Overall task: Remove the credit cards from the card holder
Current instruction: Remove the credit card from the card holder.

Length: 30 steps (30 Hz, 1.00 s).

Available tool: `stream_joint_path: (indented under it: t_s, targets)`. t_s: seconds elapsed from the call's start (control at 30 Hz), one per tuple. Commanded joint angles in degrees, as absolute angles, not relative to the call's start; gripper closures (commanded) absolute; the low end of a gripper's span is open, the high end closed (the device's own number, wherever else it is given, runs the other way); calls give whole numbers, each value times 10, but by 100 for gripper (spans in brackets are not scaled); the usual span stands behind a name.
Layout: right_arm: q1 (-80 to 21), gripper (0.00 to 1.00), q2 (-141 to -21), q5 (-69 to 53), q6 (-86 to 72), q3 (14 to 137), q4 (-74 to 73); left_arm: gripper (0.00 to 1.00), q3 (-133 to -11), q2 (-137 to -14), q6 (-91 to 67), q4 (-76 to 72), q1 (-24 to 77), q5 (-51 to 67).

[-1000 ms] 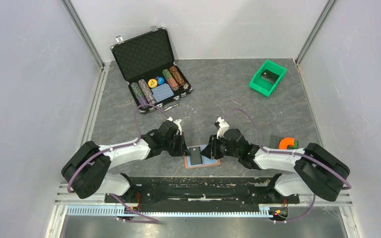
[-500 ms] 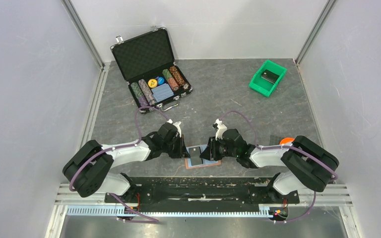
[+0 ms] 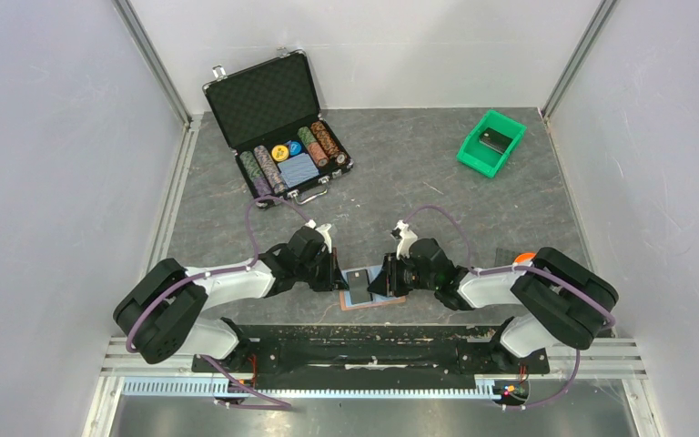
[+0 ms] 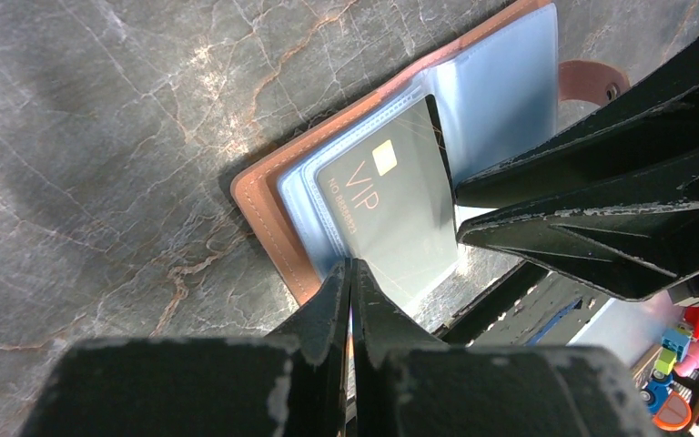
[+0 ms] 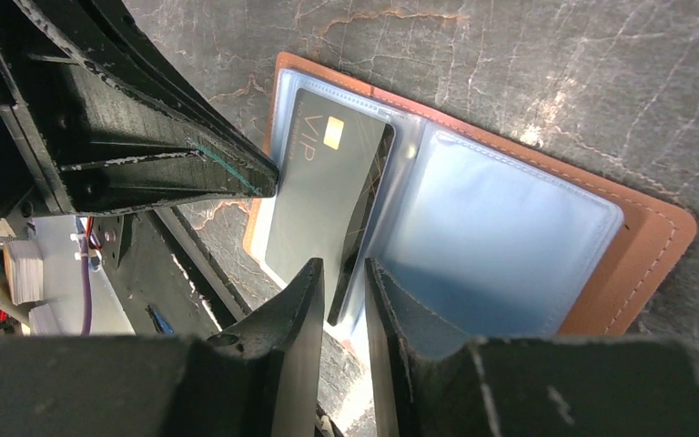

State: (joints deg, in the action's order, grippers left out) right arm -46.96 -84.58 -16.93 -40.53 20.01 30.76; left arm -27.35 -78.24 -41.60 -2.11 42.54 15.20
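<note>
One grey VIP card (image 5: 328,205) sits in the open brown card holder (image 5: 642,264) at the table's near edge. My right gripper (image 5: 344,305) is part open at its edge; my left gripper (image 4: 350,300) looks clenched, apparently on the sleeve.

Even, bright light — blurred near edges

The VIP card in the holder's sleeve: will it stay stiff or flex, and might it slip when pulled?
The VIP card lies flat with straight edges, so it is probably stiff. Its face looks glossy and thin, so it may slip between the right gripper fingers. The card holder looks light; the left gripper rests at its edge.
</note>
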Motion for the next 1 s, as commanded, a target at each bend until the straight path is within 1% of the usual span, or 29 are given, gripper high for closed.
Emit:
stream_joint_path:
  t_s: [0.0,0.1,0.17,0.3,0.43,0.57,0.73,0.97]
  targets:
    - [-467,75,-865,-196,-425,183,372,95,-263,-784,-400,-19,425,152]
    - [-466,76,-875,-207,-443,170,412,94,-258,-782,-403,-24,426,153]
    - [-465,79,-880,-211,-451,162,433,95,-257,-782,-405,-24,426,153]
    - [-459,87,-880,-222,-464,150,473,95,-257,-787,-405,-25,426,155]
    - [-452,100,-877,-231,-475,135,508,94,-256,-791,-405,-25,426,155]
    - [-444,100,-882,-243,-493,121,548,94,-254,-792,-406,-24,426,154]
    - [-436,100,-875,-245,-495,117,548,93,-250,-790,-407,-21,426,150]
    - [-427,100,-837,-229,-468,113,462,92,-247,-794,-404,-15,426,142]
